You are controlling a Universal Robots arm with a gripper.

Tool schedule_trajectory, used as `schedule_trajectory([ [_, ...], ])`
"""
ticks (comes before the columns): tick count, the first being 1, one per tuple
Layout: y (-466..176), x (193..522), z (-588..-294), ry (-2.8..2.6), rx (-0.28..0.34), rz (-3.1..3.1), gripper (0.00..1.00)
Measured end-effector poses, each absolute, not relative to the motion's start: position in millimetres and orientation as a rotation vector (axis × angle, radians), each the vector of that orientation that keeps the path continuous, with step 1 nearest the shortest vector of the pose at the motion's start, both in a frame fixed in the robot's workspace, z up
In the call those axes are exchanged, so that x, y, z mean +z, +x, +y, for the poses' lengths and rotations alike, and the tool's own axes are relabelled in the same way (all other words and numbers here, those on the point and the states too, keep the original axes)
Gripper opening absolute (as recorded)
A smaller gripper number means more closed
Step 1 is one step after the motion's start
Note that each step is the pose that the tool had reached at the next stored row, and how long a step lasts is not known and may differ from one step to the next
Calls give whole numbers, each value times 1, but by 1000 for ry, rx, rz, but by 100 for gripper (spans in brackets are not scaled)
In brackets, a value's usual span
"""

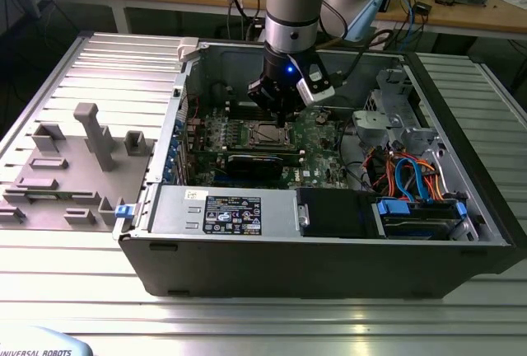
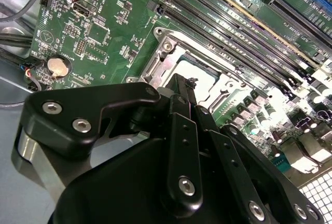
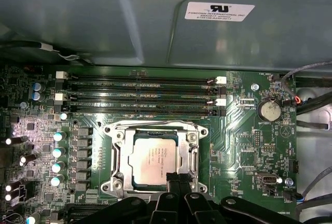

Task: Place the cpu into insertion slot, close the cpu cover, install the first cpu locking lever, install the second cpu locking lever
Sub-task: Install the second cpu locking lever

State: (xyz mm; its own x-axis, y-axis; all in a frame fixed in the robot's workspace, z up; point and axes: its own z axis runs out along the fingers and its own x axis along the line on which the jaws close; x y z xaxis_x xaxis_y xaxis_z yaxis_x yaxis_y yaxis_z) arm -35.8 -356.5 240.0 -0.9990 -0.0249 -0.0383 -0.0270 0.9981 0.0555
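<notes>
Long black memory slots (image 3: pixel 140 97) are flanking the insertion slot (image 3: pixel 120 156) — the cpu (image 3: pixel 153 164) is sitting inside it — the gripper (image 3: pixel 176 178), fingers narrowed together, is hovering at its edge.

Exterior overlooks open case; both wrist views close above insertion slot (image 3: pixel 153 164)

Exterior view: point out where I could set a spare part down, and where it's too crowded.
Free: the ribbed table in front of the computer case, and beside the grey fixture tray. Crowded: the case interior, where the gripper hangs over the cpu, and the cables toward the exterior view's right.
</notes>
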Motion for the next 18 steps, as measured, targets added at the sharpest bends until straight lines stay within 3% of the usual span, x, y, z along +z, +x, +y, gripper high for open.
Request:
schedule_trajectory([
  [18,-34,241,-359,-40,89,3118,11],
])
